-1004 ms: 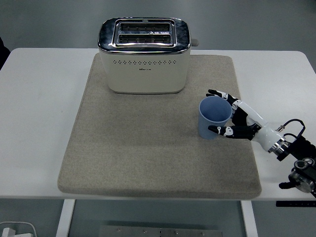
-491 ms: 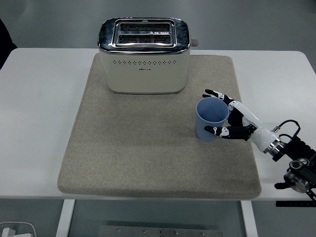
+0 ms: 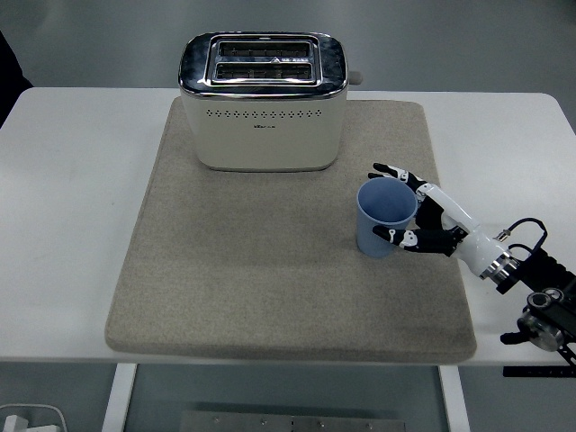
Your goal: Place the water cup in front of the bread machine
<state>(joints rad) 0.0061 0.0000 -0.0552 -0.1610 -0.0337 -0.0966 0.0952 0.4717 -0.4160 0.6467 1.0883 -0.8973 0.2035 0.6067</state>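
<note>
A light blue cup [image 3: 385, 218] stands upright on the beige mat [image 3: 270, 270], to the right of and nearer than the cream toaster [image 3: 262, 102] at the mat's back. My right hand [image 3: 416, 205] reaches in from the lower right. Its fingers wrap the cup's right side, thumb on the near side and fingers on the far rim. The cup's base rests on or just above the mat. My left arm does not show.
The mat covers most of the white table [image 3: 63, 207]. The toaster has two top slots and a knob on its right end. Bare mat lies in front of the toaster. A dark object shows at the left edge [image 3: 7, 63].
The right hand with the cup has shifted slightly left and toward me over the last second. In the last half second it hardly moved.
</note>
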